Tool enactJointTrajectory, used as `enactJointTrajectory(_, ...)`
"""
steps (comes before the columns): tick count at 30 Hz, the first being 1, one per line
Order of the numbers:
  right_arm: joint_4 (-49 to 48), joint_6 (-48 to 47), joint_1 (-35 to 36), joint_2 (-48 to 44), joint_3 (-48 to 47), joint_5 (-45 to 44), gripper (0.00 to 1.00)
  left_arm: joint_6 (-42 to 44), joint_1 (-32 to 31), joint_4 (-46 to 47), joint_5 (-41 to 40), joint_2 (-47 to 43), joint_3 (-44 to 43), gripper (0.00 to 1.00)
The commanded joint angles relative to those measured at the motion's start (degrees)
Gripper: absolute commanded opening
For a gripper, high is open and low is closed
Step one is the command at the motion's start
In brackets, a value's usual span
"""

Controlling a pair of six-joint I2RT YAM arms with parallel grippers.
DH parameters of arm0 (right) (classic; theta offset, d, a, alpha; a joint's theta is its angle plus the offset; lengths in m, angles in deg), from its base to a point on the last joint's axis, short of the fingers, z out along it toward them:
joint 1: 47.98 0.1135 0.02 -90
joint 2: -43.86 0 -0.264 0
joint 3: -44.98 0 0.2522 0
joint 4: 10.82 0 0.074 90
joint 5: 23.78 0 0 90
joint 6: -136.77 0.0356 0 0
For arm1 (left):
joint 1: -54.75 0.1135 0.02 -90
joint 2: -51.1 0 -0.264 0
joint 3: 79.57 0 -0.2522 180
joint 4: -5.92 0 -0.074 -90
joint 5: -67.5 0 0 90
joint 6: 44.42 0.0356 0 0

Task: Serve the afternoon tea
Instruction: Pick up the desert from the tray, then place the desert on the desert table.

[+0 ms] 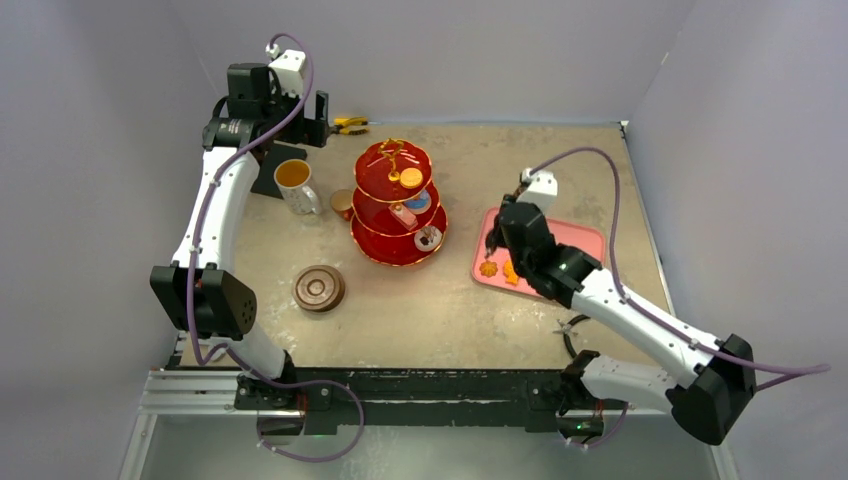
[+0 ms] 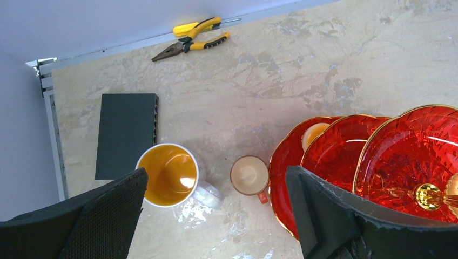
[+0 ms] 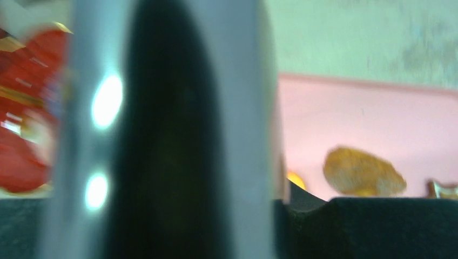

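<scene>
2 biscuits (image 1: 488, 268) on pink tray (image 1: 585, 240), just beside right hand (image 1: 492, 244).

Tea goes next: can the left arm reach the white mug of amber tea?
Probably yes: the left gripper hangs open above the white mug, nothing over it; the small copper cup stands apart.

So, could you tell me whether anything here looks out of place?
Yes: yellow-handled pliers lie well beyond the white mug, a workshop tool among tea things. Nothing looks spilled or tipped.
</scene>
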Motion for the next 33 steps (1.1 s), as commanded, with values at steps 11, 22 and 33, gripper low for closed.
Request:
enactJointTrajectory(11,-14.7,-17.4,-0.2,14.4,-40.8,5.7,0.0,0.0,0.4,-0.5,1.5,-1.8,-1.5,0.99)
enactJointTrajectory(22,-24.8,-20.4,-0.3,28.1,-48.0,10.8,0.0,-0.3,0.4,0.4,1.9,-2.7,-0.1,0.99)
enactJointTrajectory(33,-26.3,-20.1,-0.3,33.2,-49.0,13.8,0.12,-0.3,0.4,0.6,1.7,-2.9,-0.3,0.99)
